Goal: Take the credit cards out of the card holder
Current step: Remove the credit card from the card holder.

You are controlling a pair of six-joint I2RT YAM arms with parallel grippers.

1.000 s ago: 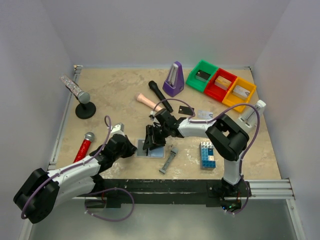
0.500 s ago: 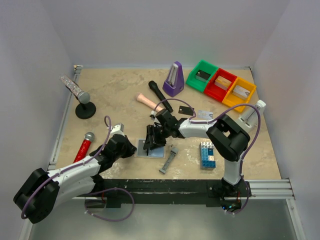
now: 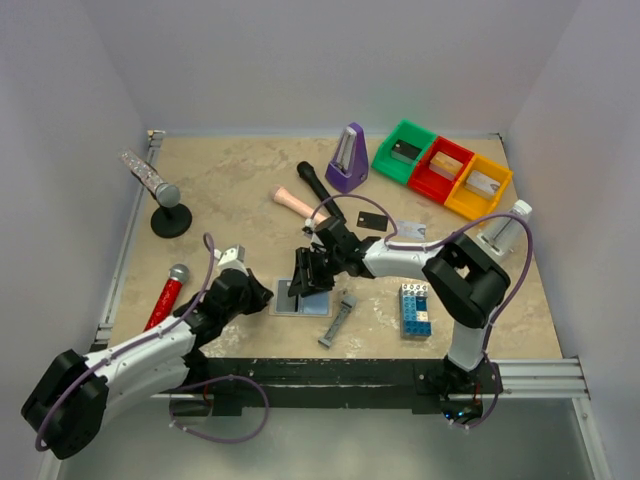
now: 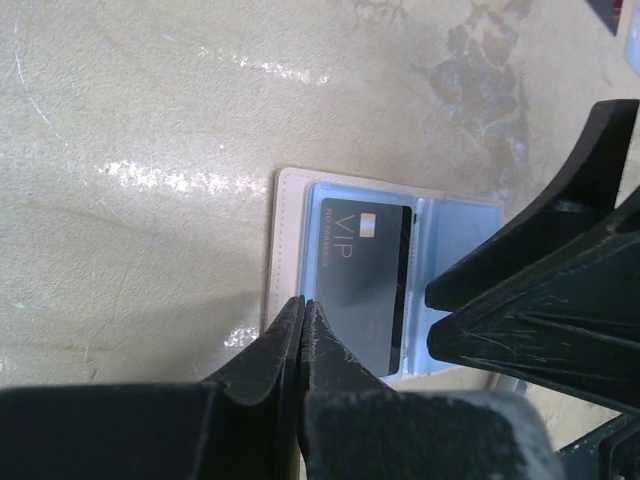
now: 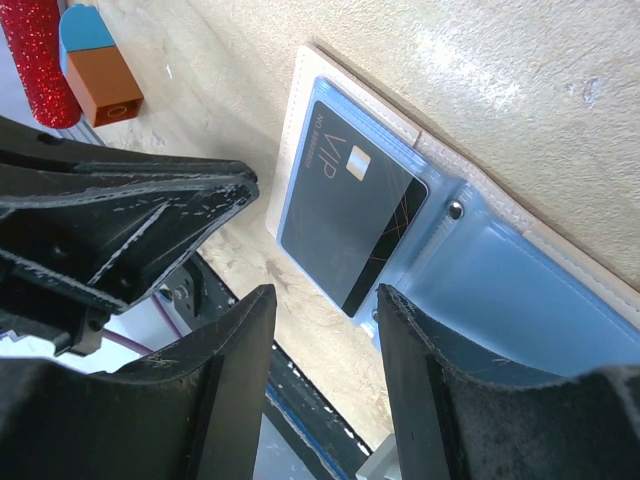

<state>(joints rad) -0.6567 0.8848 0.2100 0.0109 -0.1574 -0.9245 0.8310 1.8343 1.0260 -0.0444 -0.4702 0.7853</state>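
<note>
Lying open, the blue card holder (image 4: 455,245) shows a black VIP card (image 4: 362,275); left jaws closed, right parted.

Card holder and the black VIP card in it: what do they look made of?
Card holder: pockets look like glossy translucent light-blue soft plastic, judging by the sheen; the pale edging looks matte, faux leather or fabric, can't tell. Its small shiny stud looks metal. VIP card: probably rigid plastic, dark satin finish with faint reflections, printed lettering and a chip patch.

Bright, even; tabletop (image 4: 150,175) glare, blurry fg.
</note>
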